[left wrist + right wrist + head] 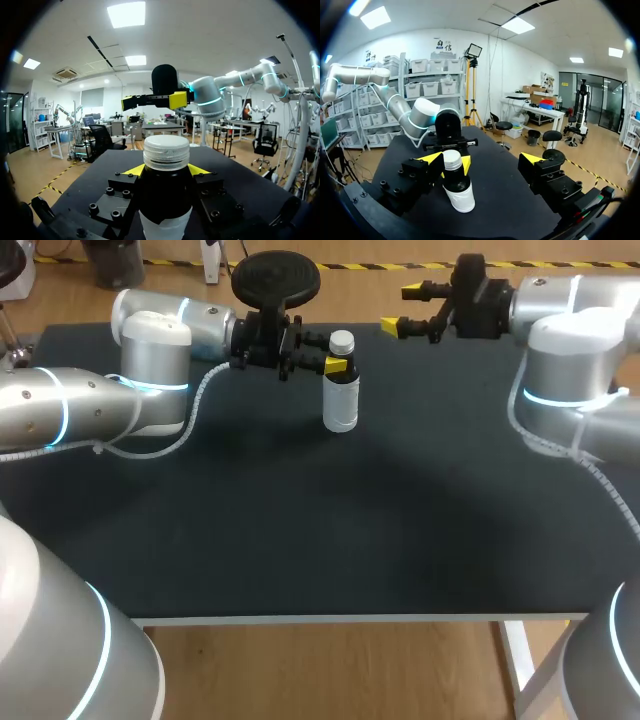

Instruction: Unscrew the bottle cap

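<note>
dark bottle (165, 200) upright between the fingers of the left gripper (166, 170); yellow tips (134, 170) pressed to its shoulders from both sides, just under the white ribbed cap (166, 151); pale label (165, 228) low on the body; black counter (245, 182) beneath; ahead, above the counter's far end, right gripper (153, 101) level, its yellow-tipped fingers spread wide apart

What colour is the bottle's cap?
White, ribbed side. The cap on the bottle shows best in the left wrist view.

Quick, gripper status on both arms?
Left gripper: closed on the bottle, below its cap.
Right gripper: open, holding nothing, apart from the bottle.
</note>
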{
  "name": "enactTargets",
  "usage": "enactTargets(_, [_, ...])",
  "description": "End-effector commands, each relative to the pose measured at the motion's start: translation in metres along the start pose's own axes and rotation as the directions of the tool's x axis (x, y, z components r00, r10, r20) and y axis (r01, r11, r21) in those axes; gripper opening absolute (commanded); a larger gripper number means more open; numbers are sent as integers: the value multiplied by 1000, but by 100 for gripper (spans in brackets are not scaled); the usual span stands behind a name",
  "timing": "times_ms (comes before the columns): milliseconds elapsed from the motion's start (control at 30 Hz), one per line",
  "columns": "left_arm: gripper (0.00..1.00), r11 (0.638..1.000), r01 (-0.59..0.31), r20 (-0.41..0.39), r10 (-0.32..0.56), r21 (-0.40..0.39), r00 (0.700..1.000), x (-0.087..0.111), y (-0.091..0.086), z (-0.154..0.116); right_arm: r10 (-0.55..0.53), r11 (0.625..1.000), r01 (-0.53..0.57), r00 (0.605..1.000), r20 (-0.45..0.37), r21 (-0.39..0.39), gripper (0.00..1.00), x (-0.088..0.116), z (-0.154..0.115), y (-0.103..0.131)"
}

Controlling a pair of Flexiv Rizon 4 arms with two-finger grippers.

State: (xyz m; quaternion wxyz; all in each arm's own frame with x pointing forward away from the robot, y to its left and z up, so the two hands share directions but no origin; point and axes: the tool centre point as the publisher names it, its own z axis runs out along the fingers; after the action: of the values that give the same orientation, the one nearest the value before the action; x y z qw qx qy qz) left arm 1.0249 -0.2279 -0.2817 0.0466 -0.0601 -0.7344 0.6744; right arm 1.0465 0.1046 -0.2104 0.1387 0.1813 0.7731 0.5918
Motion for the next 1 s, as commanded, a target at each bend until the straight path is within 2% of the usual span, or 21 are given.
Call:
enactTargets(33, [0, 1000, 1, -8, -1, 2, 1000, -2, 1, -1, 0, 1000, 0, 1000, -2, 3, 100, -1, 0, 0])
enactTargets(167, [0, 1000, 1, -8, -1, 2, 1000, -2, 1, -1, 1, 1000, -1, 1000, -13, -7, 100, -1, 2, 1])
enactTargets(267, [0, 1000, 1, -8, -1, 2, 1000, -2, 1, -1, -10, 1000, 10, 1000, -23, 5, 100, 7, 17, 0])
enactTargets(533, [0, 1000, 1, -8, -1, 2, 1000, -2, 1, -1, -20, 996, 18, 999, -26, -88, 100, 26, 33, -4])
enactTargets(700, [0, 1000, 1, -8, -1, 2, 1000, -2, 1, -1, -23, 995, 19, 999, -32, -102, 100, 41, 45, -2])
enactTargets(1000, [0, 1000, 1, -8, -1, 2, 1000, -2, 1, -1, -13, 993, 5, 998, -69, -116, 100, 56, 67, -2])
